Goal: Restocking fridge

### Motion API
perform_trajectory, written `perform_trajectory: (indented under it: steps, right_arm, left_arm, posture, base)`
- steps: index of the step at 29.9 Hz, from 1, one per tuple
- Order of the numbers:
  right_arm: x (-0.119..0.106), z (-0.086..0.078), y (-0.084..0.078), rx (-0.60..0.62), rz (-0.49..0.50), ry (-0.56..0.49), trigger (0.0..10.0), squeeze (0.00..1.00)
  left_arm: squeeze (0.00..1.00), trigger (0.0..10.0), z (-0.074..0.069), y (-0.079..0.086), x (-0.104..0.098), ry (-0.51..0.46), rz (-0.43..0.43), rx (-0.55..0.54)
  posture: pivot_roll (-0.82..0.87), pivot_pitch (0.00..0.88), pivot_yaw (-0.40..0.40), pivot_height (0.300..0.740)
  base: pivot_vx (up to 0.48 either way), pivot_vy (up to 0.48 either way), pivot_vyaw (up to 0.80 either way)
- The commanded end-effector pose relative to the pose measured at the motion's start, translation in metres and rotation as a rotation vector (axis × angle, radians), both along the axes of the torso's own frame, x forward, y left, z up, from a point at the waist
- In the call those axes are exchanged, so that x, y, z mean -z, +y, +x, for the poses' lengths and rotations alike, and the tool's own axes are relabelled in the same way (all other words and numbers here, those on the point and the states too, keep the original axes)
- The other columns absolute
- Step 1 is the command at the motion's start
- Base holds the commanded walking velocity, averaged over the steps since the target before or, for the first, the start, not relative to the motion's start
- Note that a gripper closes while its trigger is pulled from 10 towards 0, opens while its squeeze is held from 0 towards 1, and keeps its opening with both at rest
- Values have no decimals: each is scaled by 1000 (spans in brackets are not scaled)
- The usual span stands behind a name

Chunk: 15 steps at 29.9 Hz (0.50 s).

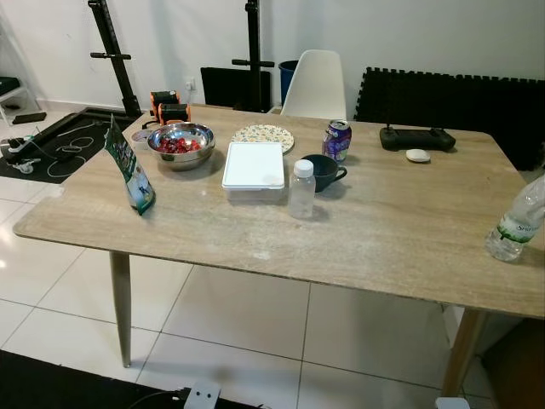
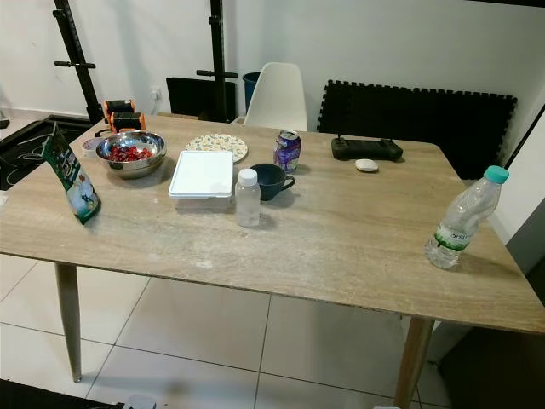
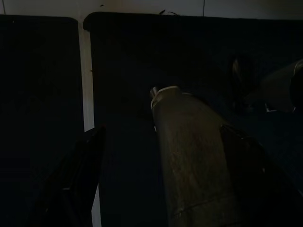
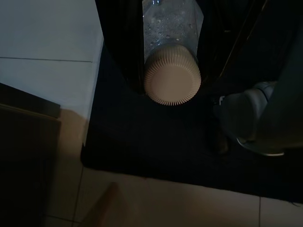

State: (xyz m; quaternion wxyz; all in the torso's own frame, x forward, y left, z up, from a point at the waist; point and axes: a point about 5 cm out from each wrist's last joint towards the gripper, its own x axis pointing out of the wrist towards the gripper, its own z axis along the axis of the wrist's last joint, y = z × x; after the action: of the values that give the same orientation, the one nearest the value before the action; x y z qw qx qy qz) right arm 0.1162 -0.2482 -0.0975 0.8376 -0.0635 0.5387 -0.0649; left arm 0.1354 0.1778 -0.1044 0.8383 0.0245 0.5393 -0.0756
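The right pincer (image 4: 171,56) hangs low beside the robot, its two black fingers clamped around a clear plastic bottle with a ribbed cream cap (image 4: 172,74). The bottle's long axis runs along the fingers, cap pointing down toward the dark mat and pale floor tiles (image 4: 52,33). The left pincer (image 3: 161,179) also hangs idle in shade above a dark mat; its black fingers stand wide apart and grip nothing.

Ahead stands the wooden bench (image 1: 366,247). Near its right edge, on the right arm's side, a clear water bottle with a teal cap (image 2: 464,217) stands upright. Toward the left edge a green snack pouch (image 1: 129,168) stands upright. Mid-bench a small clear bottle with a white cap (image 1: 301,189) is upright, just beside a white lidded box (image 1: 254,166) and a dark mug (image 1: 325,172). Farther back sit a steel bowl of red fruit (image 1: 180,143), a patterned plate (image 1: 263,136), a purple drinks can (image 1: 337,140) and a black controller (image 1: 417,137).

Since the right pincer already carries one bottle, the free left arm looks the likelier one for the next pick.
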Motion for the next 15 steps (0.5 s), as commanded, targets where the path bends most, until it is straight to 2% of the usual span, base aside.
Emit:
perform_trajectory:
  steps: [1,8,11,15]
  right_arm:
    - [0,-3,-4,2,-16,9,10000,0]
    - [-4,6,-7,-1,-27,-8,10000,0]
    - [-4,11,-3,14,-19,-23,10000,0]
    - [0,5,5,34,-6,-9,10000,0]
  left_arm:
    - [0,10000,-7,-1,2,28,3,5]
    - [0,10000,1,1,0,11,8,7]
    - [0,10000,6,-1,-2,4,10,34]
    - [0,10000,11,-3,-3,-7,9,53]
  posture:
    - [-28,0,-65,740]
    - [-35,0,-60,740]
    - [-25,0,-44,740]
    - [-18,0,-25,740]
  base:
    - [0,0,0]
    - [0,0,0]
    - [0,0,0]
    - [0,0,0]
